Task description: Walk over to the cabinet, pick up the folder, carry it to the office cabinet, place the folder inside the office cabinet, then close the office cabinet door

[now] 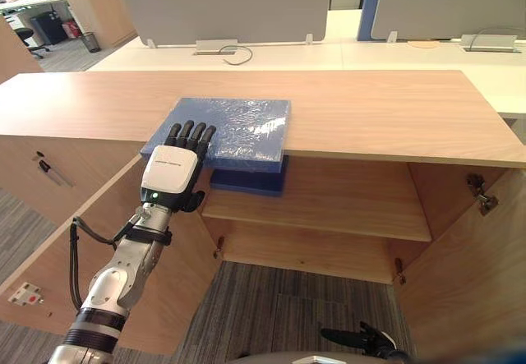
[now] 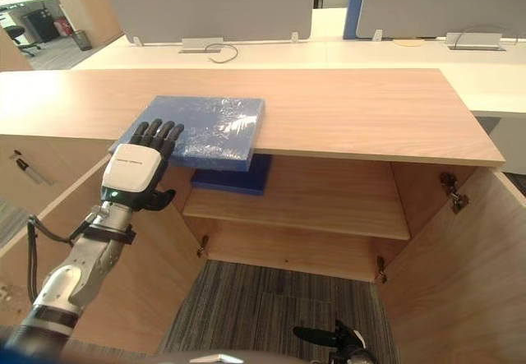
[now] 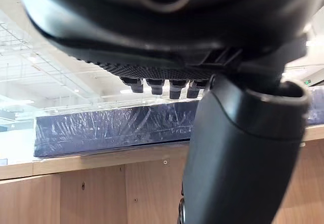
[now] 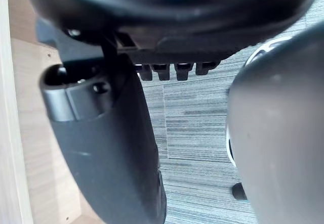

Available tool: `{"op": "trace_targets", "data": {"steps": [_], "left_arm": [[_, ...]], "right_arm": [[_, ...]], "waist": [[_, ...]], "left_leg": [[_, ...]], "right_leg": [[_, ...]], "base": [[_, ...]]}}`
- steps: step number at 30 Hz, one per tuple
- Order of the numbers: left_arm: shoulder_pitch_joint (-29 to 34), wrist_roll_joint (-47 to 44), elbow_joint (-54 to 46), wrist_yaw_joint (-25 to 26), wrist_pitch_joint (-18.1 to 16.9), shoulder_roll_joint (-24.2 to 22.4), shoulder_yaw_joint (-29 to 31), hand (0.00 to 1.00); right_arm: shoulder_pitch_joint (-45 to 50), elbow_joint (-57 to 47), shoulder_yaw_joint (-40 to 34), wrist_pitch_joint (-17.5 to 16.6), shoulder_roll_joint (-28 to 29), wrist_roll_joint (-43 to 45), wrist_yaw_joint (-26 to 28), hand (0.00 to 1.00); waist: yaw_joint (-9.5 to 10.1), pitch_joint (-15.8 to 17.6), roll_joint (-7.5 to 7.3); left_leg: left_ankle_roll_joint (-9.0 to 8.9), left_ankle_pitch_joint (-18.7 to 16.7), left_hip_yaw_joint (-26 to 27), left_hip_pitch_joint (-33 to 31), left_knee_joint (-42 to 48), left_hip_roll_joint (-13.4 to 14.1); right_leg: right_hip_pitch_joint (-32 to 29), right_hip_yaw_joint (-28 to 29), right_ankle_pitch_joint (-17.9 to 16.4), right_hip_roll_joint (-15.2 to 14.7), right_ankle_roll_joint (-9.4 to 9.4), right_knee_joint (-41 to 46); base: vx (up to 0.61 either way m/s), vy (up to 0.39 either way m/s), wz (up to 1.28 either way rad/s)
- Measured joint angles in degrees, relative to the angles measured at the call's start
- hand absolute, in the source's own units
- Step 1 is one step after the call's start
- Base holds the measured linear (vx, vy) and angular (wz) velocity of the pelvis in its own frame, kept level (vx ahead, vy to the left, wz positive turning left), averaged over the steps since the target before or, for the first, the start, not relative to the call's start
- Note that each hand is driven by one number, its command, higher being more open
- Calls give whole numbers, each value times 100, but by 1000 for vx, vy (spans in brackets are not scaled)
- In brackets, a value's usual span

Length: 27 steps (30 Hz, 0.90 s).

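Note:
A blue folder (image 1: 238, 127) wrapped in clear plastic lies on the wooden cabinet top (image 1: 370, 109), with its near edge hanging over the front. My left hand (image 1: 171, 175) is at the folder's near left corner. Its fingers (image 1: 191, 136) lie straight over the folder's top, and the thumb (image 3: 238, 153) sits lower, in front of the cabinet's edge. In the left wrist view the folder's side (image 3: 111, 128) shows just past the fingertips. My right hand (image 1: 362, 338) hangs low over the carpet, fingers relaxed, holding nothing.
Both cabinet doors stand open: the left door (image 1: 82, 241) beside my left arm, the right door (image 1: 481, 274) opposite. A dark blue flat thing (image 1: 249, 179) lies on the inner shelf (image 1: 337, 204). Desks with grey dividers (image 1: 230, 6) stand behind.

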Motion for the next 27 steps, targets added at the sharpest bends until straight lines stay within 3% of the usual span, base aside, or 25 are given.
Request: {"op": "trace_targets", "data": {"steps": [4,15,16,23,27], "left_arm": [[-340,-1,208,-2,120,4,-113,100],[-551,-56,391,-36,193,-19,-211,100],[-551,-71,412,-58,194,-22,-211,0],[-552,-196,411,-109,258,-61,-195,0],[-570,-307,320,72,296,-248,99,0]], "right_arm": [[10,-33,-30,2,-2,2,-1,100],[13,-115,-145,5,60,20,-3,100],[39,-147,-214,8,87,21,-1,100],[88,-213,-274,11,130,24,4,100],[87,-216,-314,17,133,22,13,100]], "waist": [[-32,1,-5],[-165,-3,-71],[-180,-8,-92],[-237,-36,-163],[-261,-41,-166]], "left_leg": [[0,0,77,32,0,-8],[13,-18,343,83,-1,-7],[10,-21,373,93,-1,-9],[-12,-36,511,118,-2,-5],[-24,-45,572,179,-7,-4]], "right_leg": [[-50,141,45,3,3,7],[-227,538,263,51,17,-58],[-227,569,288,53,23,-79],[-213,721,457,100,39,-278],[-174,775,505,118,48,-338]], "base": [[-17,-4,-18],[-46,5,-19],[-45,14,-16],[-18,10,-12],[-9,5,-10]]}}
